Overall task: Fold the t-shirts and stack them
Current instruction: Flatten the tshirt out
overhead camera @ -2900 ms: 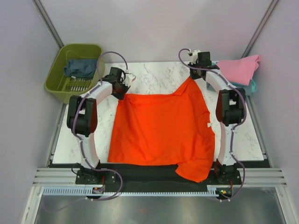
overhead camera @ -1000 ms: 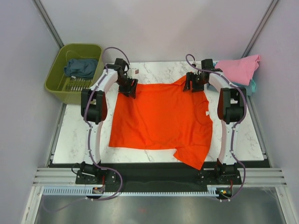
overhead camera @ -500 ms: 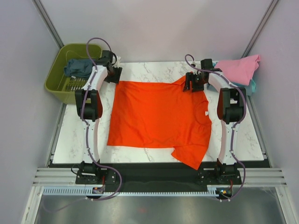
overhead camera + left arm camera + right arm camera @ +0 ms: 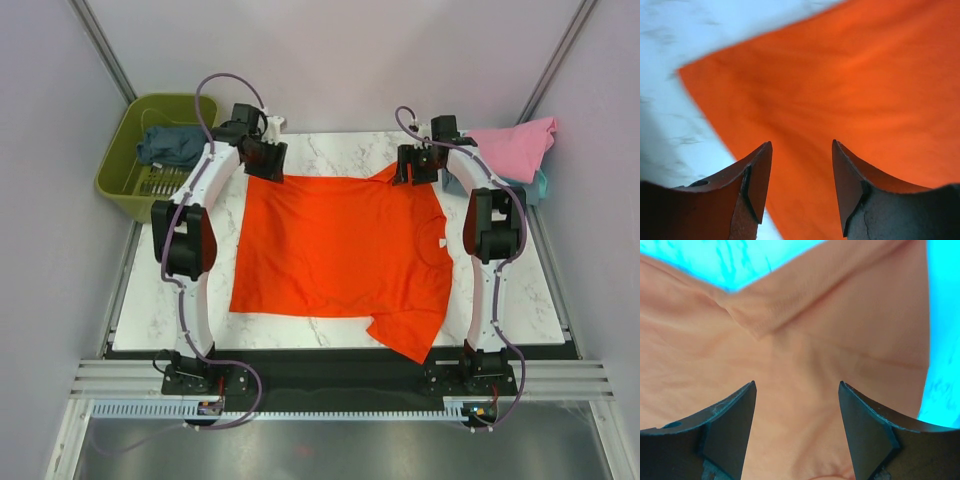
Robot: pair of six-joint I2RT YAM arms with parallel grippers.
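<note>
1. The orange-red shirt (image 4: 340, 250) lies spread flat in the middle of the marble table (image 4: 335, 155), between the two arms.
2. One of its sleeves hangs over the near edge of the table on the right side. The other sleeve lies at the far right corner of the cloth.
3. The left gripper (image 4: 802, 150) hovers above the far left corner of the shirt. Its two fingers (image 4: 757, 175) are spread apart with nothing between them. Its wrist camera shows the cloth's corner and bare marble below the gap.
4. The right gripper (image 4: 797, 390) hangs over the far right part of the shirt, by the sleeve. It is released too, its fingers wide with only cloth seen beneath them. A folded seam runs across that wrist view just beyond the fingertips.
5. Whether either gripper touches the cloth cannot be told.
6. A pink shirt (image 4: 512, 143) lies at the far right corner of the table, on top of a light teal shirt (image 4: 540, 185) that peeks out under it.
7. A green basket (image 4: 125, 185) stands off the far left corner of the table, with a dark blue shirt (image 4: 172, 145) crumpled inside it.
</note>
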